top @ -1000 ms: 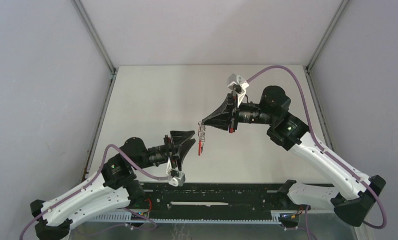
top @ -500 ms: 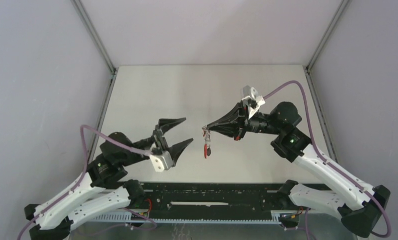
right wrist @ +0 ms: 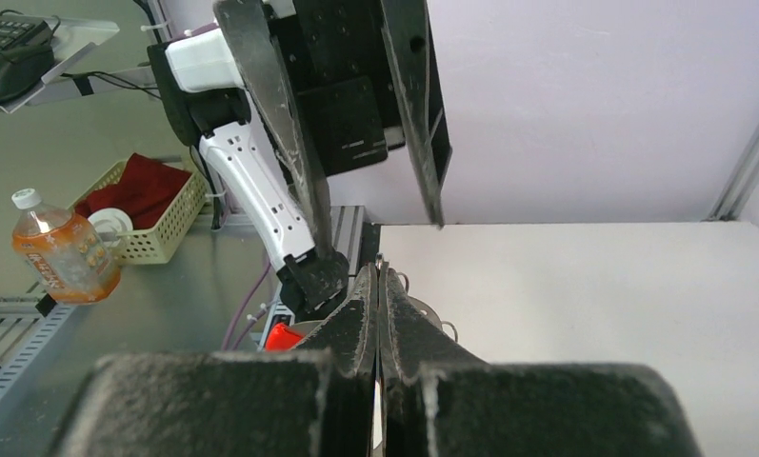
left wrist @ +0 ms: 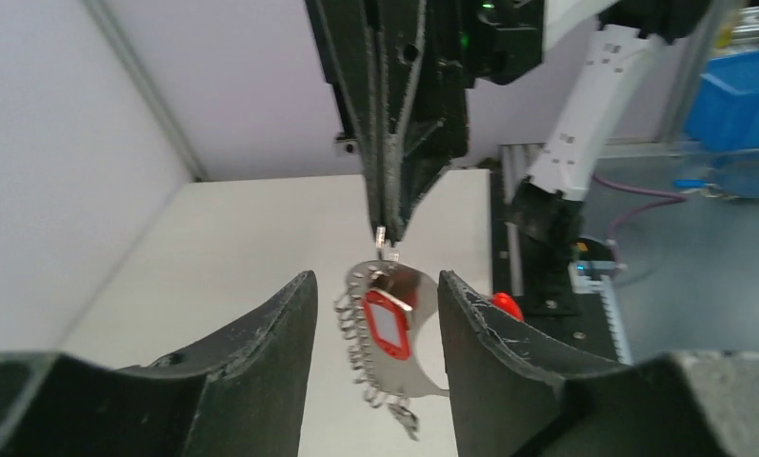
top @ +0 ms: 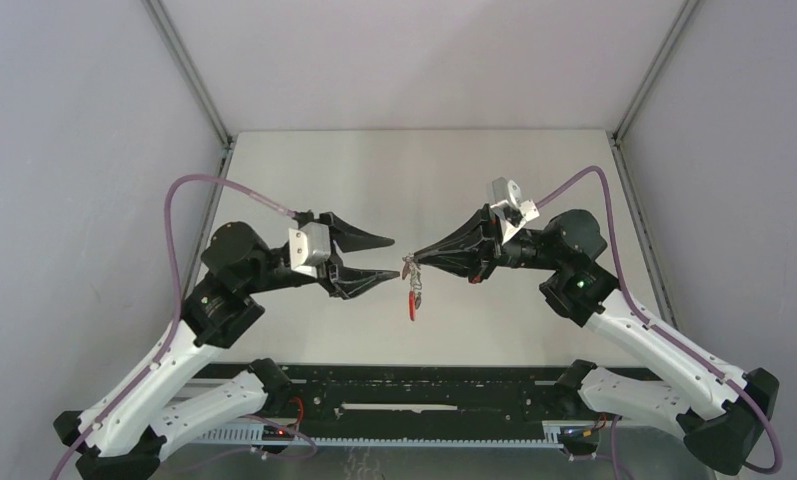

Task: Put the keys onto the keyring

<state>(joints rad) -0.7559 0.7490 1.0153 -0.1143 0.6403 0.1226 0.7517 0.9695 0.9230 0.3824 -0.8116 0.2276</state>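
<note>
My right gripper is shut on the top of the keyring, which hangs in the air over the table's middle. In the left wrist view the keyring is a silver-grey strip with a row of small metal loops. A key's red oblong tag lies against it. The left gripper is open just left of the ring. Its fingers point at the ring without touching it. In the right wrist view my right gripper is pressed shut, with the ring's edge showing behind it.
The black rail with the arm bases runs along the near edge. Grey walls and metal posts enclose the table. Off the table stand a blue bin, a basket and a bottle.
The left arm has swung up and in from the near left, turning its wrist, until its open jaws point at the hanging keyring from just left of it. The right gripper has shifted slightly, still pinching the ring.
</note>
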